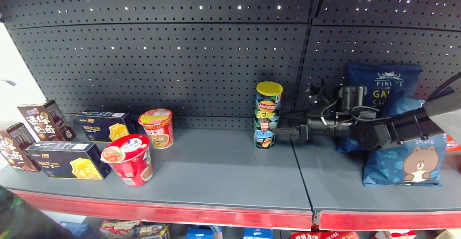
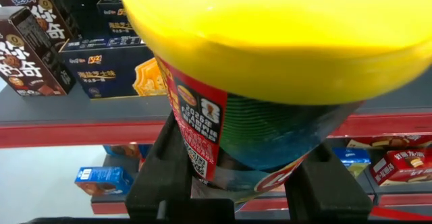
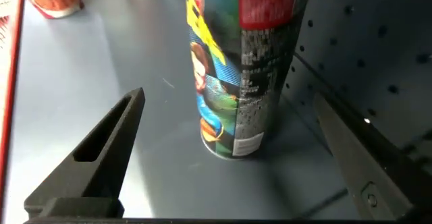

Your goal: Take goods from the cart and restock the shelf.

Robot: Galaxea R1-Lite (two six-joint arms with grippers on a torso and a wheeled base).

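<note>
Left of the blue bear-printed plastic bag, the open right gripper is flanking a tall yellow-lidded cardboard chip can, probably light, stiff and tippy, best gripped mid-body; the left gripper is clamping a second can.

Chip can stands on shelf, noodle cups left, bags right.

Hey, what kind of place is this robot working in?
Probably a grocery store aisle, or a mock-up: a pegboard-backed shelf with a red strip, stocked with snack boxes, cup noodles and a chip can.
</note>
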